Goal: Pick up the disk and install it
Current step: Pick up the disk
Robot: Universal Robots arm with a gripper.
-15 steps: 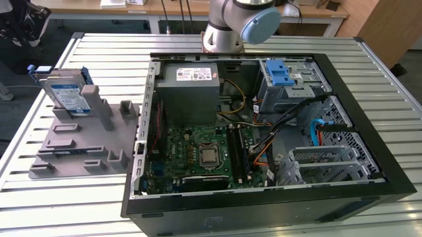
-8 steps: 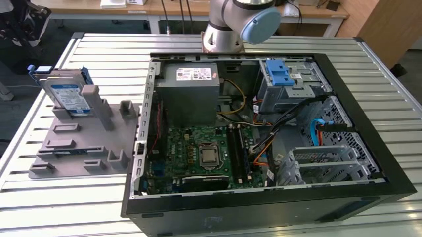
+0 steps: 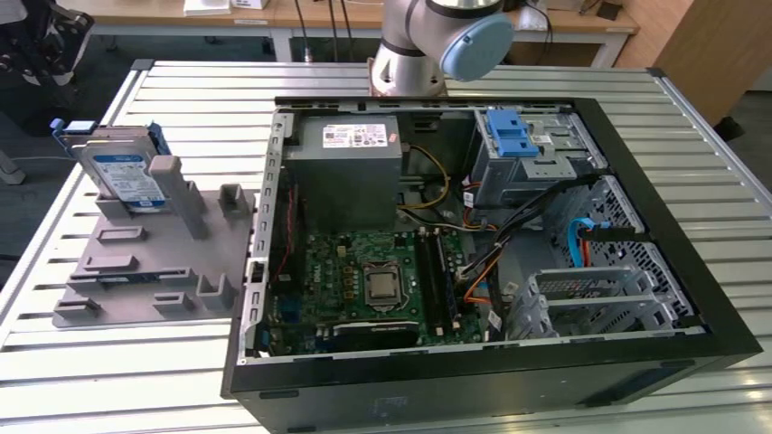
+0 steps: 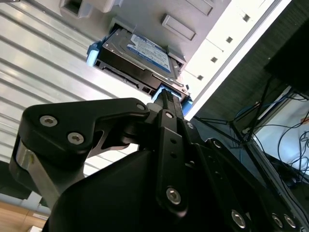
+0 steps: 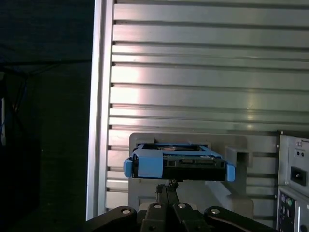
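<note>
The disk (image 3: 127, 176) is a silver drive with a blue-and-white label and blue side rails. It stands on edge, leaning in a slot at the far end of the grey holder (image 3: 133, 262), at the exterior view's left. Both wrist views show the disk (image 4: 140, 55) (image 5: 178, 164) just beyond the tips of my gripper (image 4: 166, 96) (image 5: 166, 186). The black fingers lie together with nothing between them, pointing at the disk's blue-railed edge but apart from it.
An open computer case (image 3: 675, 226) fills the middle of the slatted metal table (image 3: 145, 380). Inside are a grey power-supply box (image 3: 350, 172), a motherboard (image 3: 374, 280), a metal drive cage with a blue latch (image 3: 531, 145) and another cage (image 3: 603, 303). The arm's base (image 3: 417, 45) stands behind the case.
</note>
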